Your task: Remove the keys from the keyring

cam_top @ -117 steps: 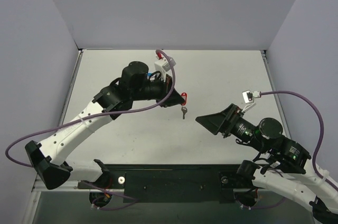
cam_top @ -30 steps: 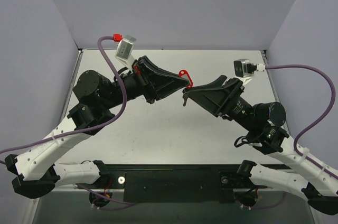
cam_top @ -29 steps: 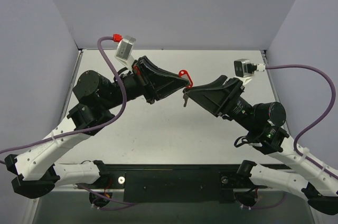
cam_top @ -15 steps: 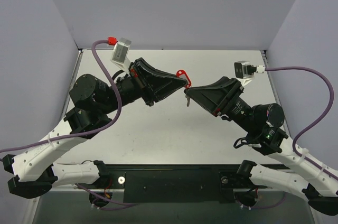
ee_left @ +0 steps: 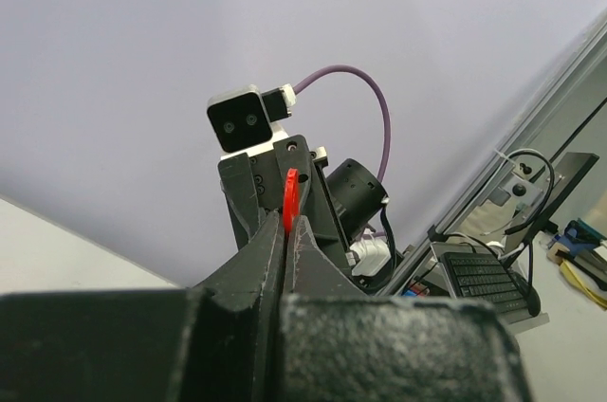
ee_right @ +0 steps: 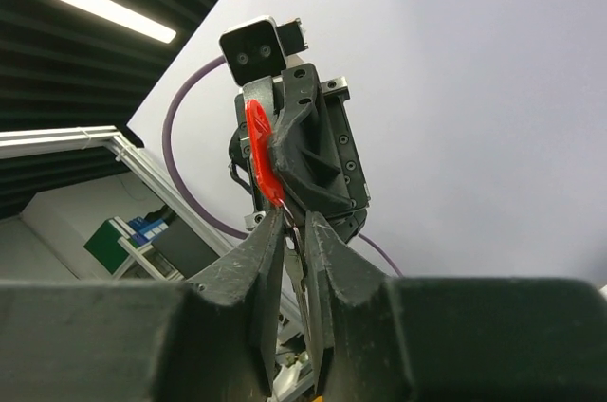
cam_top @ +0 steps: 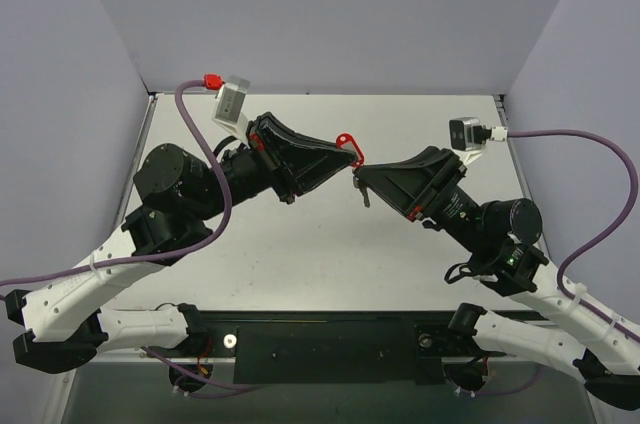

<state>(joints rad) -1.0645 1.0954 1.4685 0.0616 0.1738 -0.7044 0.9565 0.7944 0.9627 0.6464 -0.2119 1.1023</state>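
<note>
Pale lilac walls are enclosing a white table (cam_top: pixel 300 264), and above its middle the keyring (cam_top: pixel 346 141) is being held in the air, its red tag sticking up out of the left end effector (cam_top: pixel 351 156), whose fingers are pinching it tight. Just beside it, the silver key (cam_top: pixel 366 196) is dangling under the right end effector (cam_top: pixel 359 175), which is narrowed to a slit and gripping the key's upper part. The two tips are meeting almost nose to nose.

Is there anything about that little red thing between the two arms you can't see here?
- Keyring: its metal ring is too thin in the top view; the left hand's fingers hide it in the left wrist view.
- Key: tiny from above; only a sliver between the right hand's fingers in the right wrist view.
</note>
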